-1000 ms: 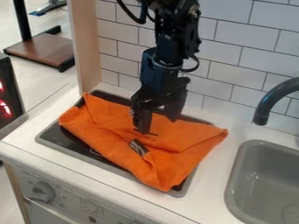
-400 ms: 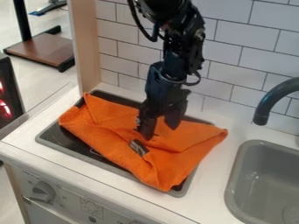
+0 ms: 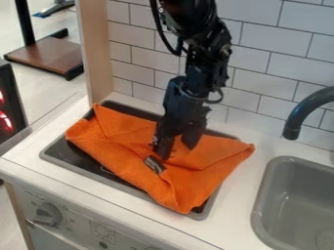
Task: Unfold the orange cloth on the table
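Unfolding looks barely begun, with the orange cloth [image 3: 130, 158] folded inward on the stove [image 3: 79, 159] and the claw [image 3: 177, 151] spread at its middle.

1. Looks bright overall, with soft, even light across the white worktop [image 3: 238, 166] and pale wall tiles [image 3: 261, 63].
2. Darkens gently along the folds of the orange cloth [image 3: 209, 161], mid-frame, beneath the gripper [image 3: 176, 151].
3. Falls nearly to black on the arm [image 3: 199, 73], at upper centre, swallowing detail.
4. Glows red on a dark panel [image 3: 14, 88] at the left edge.
5. Shows a faint sheen on the tap [image 3: 301, 108], right of frame.
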`<state>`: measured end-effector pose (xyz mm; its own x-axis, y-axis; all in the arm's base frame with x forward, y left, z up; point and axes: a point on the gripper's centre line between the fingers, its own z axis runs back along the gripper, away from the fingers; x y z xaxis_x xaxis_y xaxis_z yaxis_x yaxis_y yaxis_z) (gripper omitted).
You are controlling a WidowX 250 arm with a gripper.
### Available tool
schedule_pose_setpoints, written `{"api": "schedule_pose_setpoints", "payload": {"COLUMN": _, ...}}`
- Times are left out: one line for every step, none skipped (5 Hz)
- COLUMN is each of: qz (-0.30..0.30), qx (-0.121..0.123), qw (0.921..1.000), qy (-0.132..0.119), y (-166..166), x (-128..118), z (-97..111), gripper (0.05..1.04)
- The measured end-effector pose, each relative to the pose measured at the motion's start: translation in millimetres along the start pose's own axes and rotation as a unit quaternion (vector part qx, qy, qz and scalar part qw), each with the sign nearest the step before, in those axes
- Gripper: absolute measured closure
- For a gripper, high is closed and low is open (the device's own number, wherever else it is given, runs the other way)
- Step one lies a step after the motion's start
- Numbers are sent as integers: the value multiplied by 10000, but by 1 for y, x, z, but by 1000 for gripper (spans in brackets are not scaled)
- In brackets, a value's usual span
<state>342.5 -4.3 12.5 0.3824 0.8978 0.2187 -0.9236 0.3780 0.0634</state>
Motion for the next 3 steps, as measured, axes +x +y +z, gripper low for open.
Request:
{"api": "schedule_pose_setpoints", "payload": {"qz": -13, "qx": 92, "qw": 9999, "qy": -41, "y": 1, "x": 0, "z": -7, "gripper": 147}}
{"api": "schedule_pose_setpoints", "payload": {"qz": 210, "qx": 49, "qw": 9995, "qy": -217, "y": 2, "x": 4, "z": -10, "gripper": 461}}
{"api": "schedule_pose_setpoints", "payload": {"qz": 215, "qx": 113, "qw": 9989, "qy": -390, "y": 6, "x": 5, "z": -12, "gripper": 757}}
